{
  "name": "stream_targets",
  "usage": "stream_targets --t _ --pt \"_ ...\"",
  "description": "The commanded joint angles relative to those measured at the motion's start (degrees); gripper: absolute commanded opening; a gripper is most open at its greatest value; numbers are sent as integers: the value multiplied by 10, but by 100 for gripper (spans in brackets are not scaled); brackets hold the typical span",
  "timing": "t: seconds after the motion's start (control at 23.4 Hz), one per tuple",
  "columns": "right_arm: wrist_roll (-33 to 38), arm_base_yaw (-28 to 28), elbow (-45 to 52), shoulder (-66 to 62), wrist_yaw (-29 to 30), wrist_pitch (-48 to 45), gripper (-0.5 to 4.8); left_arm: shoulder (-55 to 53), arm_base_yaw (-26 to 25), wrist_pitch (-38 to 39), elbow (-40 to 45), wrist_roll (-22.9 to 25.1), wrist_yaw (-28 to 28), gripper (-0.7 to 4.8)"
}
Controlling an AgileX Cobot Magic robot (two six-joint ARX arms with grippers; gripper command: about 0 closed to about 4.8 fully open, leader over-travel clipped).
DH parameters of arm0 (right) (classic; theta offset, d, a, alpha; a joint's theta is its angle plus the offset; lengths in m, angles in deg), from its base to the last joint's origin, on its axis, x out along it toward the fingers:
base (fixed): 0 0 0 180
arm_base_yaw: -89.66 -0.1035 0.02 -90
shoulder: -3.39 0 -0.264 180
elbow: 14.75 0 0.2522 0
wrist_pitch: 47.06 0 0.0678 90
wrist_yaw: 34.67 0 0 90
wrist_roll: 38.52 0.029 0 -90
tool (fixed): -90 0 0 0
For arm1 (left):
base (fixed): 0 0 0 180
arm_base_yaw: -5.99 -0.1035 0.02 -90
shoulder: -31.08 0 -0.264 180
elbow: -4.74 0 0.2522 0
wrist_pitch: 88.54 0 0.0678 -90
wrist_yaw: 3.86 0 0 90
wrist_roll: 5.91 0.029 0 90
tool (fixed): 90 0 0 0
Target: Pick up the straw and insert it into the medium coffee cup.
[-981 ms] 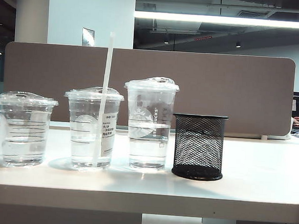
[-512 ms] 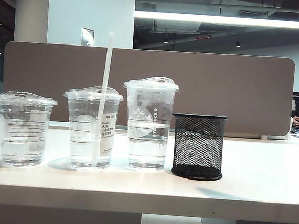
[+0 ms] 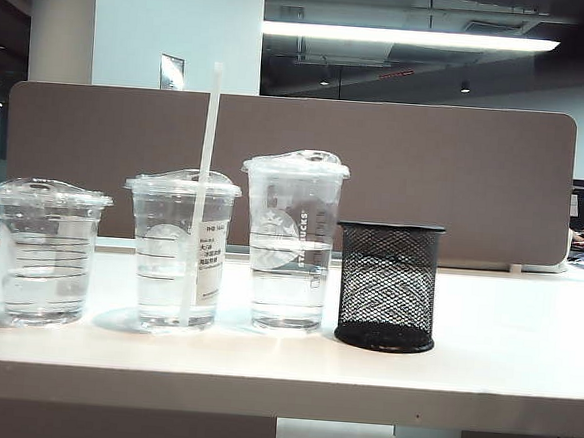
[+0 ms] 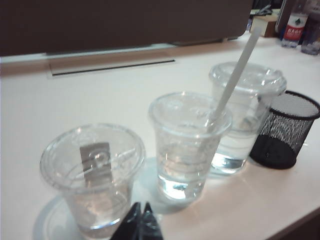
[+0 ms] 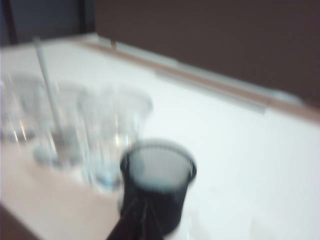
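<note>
A: Where is the straw (image 3: 204, 188)?

B: It stands in the medium coffee cup (image 3: 179, 251), through the lid, its foot down in the water. Its long axis is near upright, leaning a little, and its top rises above all three lids.

A: So the insertion looks done?

B: I judge so. The cup is the middle one of the row, between the short cup (image 3: 45, 252) and the tall cup (image 3: 290, 241), with the mesh holder (image 3: 388, 286) at the far right of the counter (image 3: 502, 364).

A: Which end effector is nearer?

B: The left end effector (image 4: 140, 225). In its wrist view its tips sit low, just before the short cup, with the straw's cup one place beyond and the straw slanting away from it. The right end effector (image 5: 140, 220) points at the mesh holder, the cups off to the side; that view is blurred.

A: And the jaws?

B: Both pairs are pressed together, tips meeting, gripping nothing. Neither touches the straw or any cup. The exterior view shows only a blurred part of an arm, at the top right corner.
</note>
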Motion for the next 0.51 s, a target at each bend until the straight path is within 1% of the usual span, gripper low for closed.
stream_targets --t 0.04,0.13,0.38,0.51 --pt "6 -1 40 0 9 -38 -3 0 0 -43 -1 36 0 -1" --pt "23 -1 65 0 14 -53 -3 0 0 -65 13 52 0 -1" --pt "31 -1 119 0 15 -117 -3 0 0 -65 57 51 0 -1" --pt "31 -1 133 0 14 -125 -3 0 0 -63 62 51 0 -1"
